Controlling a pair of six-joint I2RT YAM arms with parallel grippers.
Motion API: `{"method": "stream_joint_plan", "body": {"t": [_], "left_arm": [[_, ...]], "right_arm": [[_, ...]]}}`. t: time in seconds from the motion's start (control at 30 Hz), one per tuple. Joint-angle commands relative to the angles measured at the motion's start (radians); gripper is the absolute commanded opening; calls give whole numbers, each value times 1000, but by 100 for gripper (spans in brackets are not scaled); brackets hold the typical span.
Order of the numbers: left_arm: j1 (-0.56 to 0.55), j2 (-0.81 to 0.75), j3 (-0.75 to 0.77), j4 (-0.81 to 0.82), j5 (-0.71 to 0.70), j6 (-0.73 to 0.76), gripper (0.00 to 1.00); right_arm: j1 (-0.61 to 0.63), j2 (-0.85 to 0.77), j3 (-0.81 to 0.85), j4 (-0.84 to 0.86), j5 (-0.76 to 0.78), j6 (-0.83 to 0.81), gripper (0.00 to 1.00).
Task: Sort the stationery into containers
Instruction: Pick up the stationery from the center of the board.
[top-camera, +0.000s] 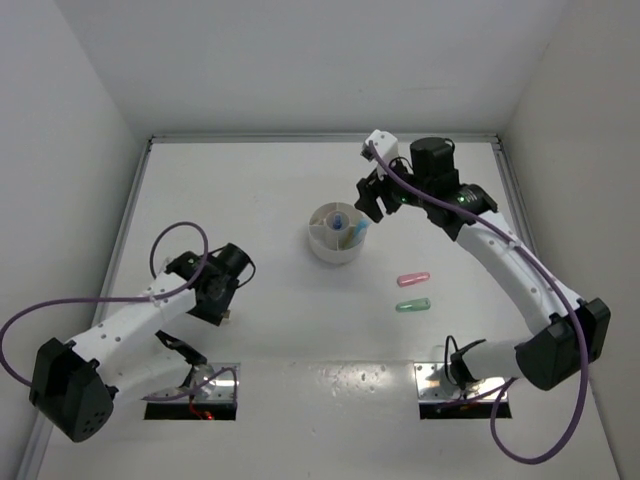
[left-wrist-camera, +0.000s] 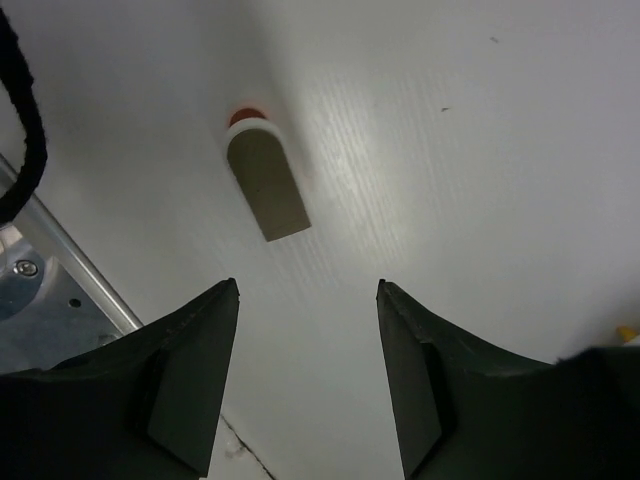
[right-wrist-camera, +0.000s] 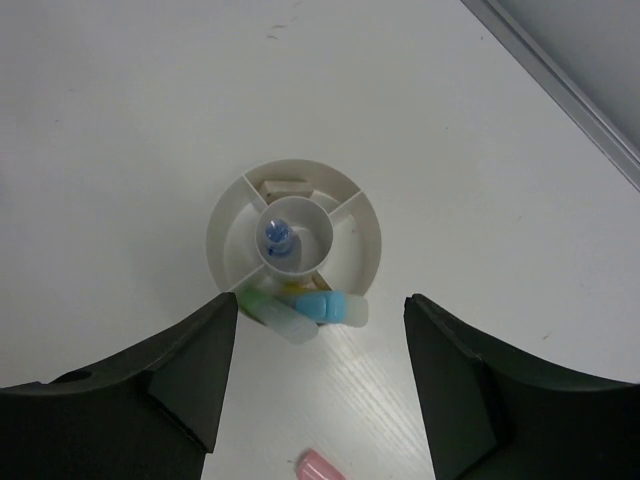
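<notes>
The white table (top-camera: 250, 180) carries both arms. The right arm (top-camera: 520, 265) reaches far out across the table, and its right gripper (top-camera: 368, 200) hangs just beyond the bowl (top-camera: 318, 243), looking down on it. In the wrist view the right gripper (right-wrist-camera: 320, 340) has its jaws spread wide with nothing between them. The left arm (top-camera: 130, 325) is folded low at the near left. Its left gripper (left-wrist-camera: 307, 320) is also spread wide and holds nothing, with bare tabletop between the fingers (left-wrist-camera: 190, 370).

The round white bowl (right-wrist-camera: 215, 235) stands near the middle of the table. It has a small round cup at its centre and a ring of compartments around that. A blue-clear pen (right-wrist-camera: 277, 237) stands upright in the centre cup. In the ring compartment nearest the right wrist camera, a light blue marker (right-wrist-camera: 325, 305), a green-tipped marker (right-wrist-camera: 262, 305) and a bit of a yellow one (right-wrist-camera: 293, 290) lean out over the rim. A tan eraser (right-wrist-camera: 285, 186) lies in the compartment on the far side.

On the table to the right of the bowl and nearer the arm bases lie a pink marker (top-camera: 413, 279) and a green marker (top-camera: 413, 305), side by side, parallel and apart. Both are too small for any label to be read.

Ahead of the left gripper, a grey-tan eraser (left-wrist-camera: 265, 185) with a white and red end lies flat on the table, clear of both fingers.
</notes>
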Motion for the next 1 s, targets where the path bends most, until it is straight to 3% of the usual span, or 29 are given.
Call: {"method": "stream_joint_plan", "body": {"t": [0.0,0.37,0.67,0.97], "left_arm": [[-54,-1,-21,-97,41,-130,63],[-99,84,-63,-122,0,-285,62],[-19,187,-39,35,-35,-229,62],[77,221,-61,56,-35,-172,62]], "right_arm": [[-16,-49,-42,20,36,-8,68],[-35,-116,-150,54,5,10,68],[-44,-173,-190,63,-29,10,68],[-53,-173,-199,73,-47,10,68]]}}
